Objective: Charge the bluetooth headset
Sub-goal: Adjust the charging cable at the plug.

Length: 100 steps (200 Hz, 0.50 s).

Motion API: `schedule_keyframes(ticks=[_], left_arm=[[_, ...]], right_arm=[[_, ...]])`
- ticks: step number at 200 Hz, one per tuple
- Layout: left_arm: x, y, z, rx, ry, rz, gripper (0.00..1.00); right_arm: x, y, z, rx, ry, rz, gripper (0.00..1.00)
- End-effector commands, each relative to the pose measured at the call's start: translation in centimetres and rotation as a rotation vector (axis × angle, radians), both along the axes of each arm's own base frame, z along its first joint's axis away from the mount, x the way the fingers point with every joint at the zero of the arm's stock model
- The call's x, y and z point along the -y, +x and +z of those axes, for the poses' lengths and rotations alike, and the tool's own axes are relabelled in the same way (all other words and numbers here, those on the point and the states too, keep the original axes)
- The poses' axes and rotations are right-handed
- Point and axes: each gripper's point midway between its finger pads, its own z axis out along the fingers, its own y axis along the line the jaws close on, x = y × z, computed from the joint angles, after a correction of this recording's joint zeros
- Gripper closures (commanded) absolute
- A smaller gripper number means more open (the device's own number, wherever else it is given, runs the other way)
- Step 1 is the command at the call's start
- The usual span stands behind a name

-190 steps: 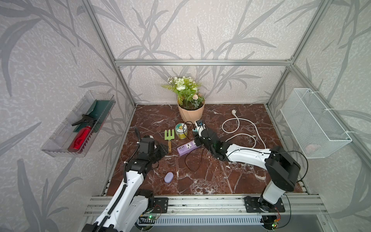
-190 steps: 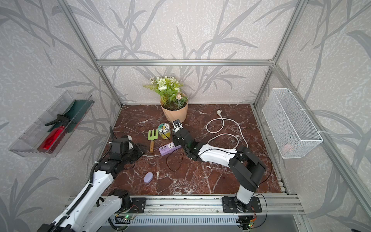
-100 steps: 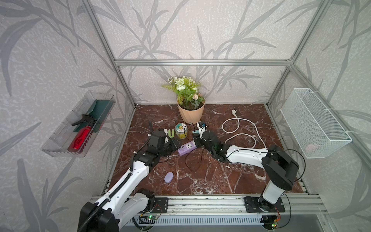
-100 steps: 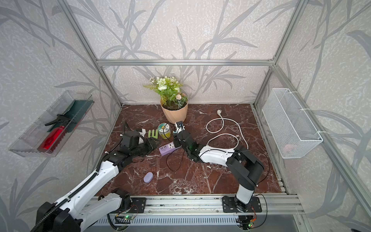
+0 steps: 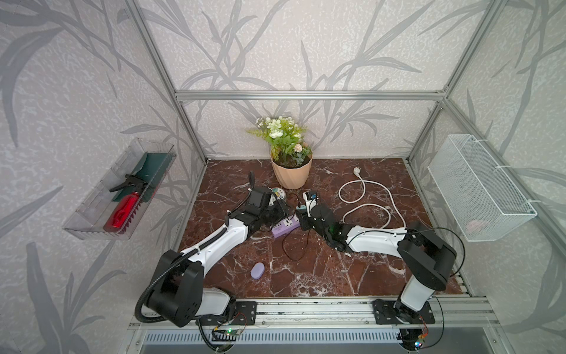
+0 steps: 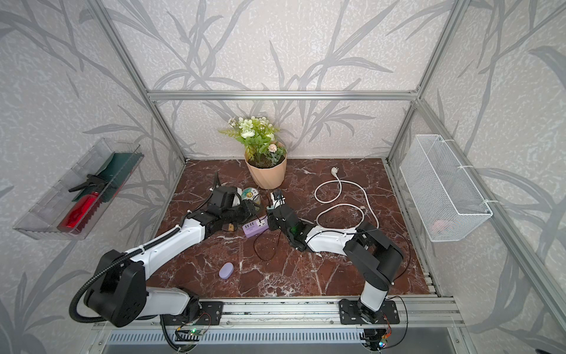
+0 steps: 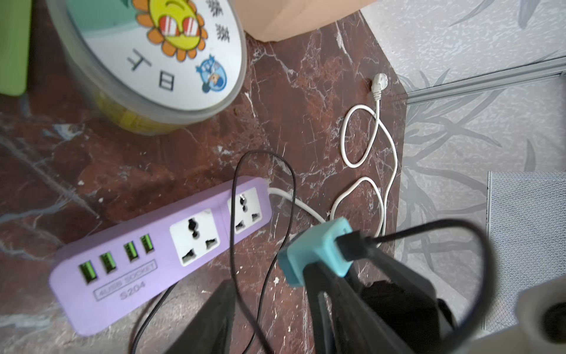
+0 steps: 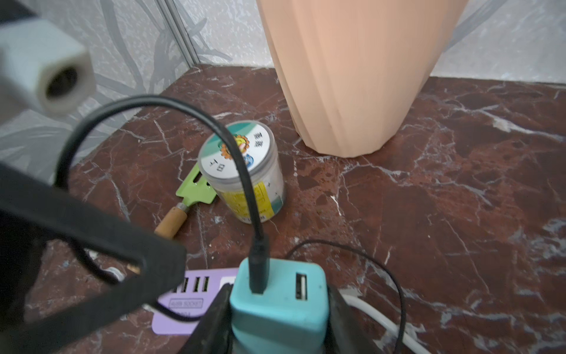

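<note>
The bluetooth headset, a small lavender oval case, lies on the marble floor near the front, apart from both grippers. My right gripper is shut on a teal cube charger, held just above the end of the purple power strip. A thin black cable is plugged into the charger and loops over the floor. My left gripper hangs open over the strip next to the charger, with the cable running between its fingers.
A peach flower pot stands at the back, with a sticker-lidded jar and a green garden fork beside the strip. The strip's white cord coils to the right. A wire basket and a clear tray hang on the side walls.
My left arm has swung from the front left towards the power strip, and its gripper now sits beside the right one. The right gripper has come down a little with the charger.
</note>
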Motion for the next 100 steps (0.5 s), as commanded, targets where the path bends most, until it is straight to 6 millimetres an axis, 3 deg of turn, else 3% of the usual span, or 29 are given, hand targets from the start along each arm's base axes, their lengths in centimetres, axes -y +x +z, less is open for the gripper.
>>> schedule_keyframes(ticks=[1, 27, 41, 46, 100], left_arm=[[-0.4, 1.1, 0.7, 0.037, 0.074, 0.002, 0.5], [-0.9, 2.2, 0.8, 0.052, 0.152, -0.002, 0.54], [-0.9, 2.9, 1.4, 0.071, 0.169, 0.001, 0.54], [-0.9, 3.1, 1.6, 0.077, 0.173, 0.001, 0.54], [-0.7, 4.8, 1.9, 0.096, 0.233, -0.021, 0.54]], right_arm=[[0.9, 0.1, 2.3, 0.044, 0.062, -0.037, 1.0], [1.1, 0.2, 1.4, 0.042, 0.059, -0.046, 1.0], [0.4, 0.5, 1.7, 0.057, 0.071, -0.035, 1.0], [0.1, 0.7, 0.6, 0.045, 0.056, -0.032, 1.0], [-1.8, 2.1, -1.0, 0.069, 0.06, -0.01, 1.0]])
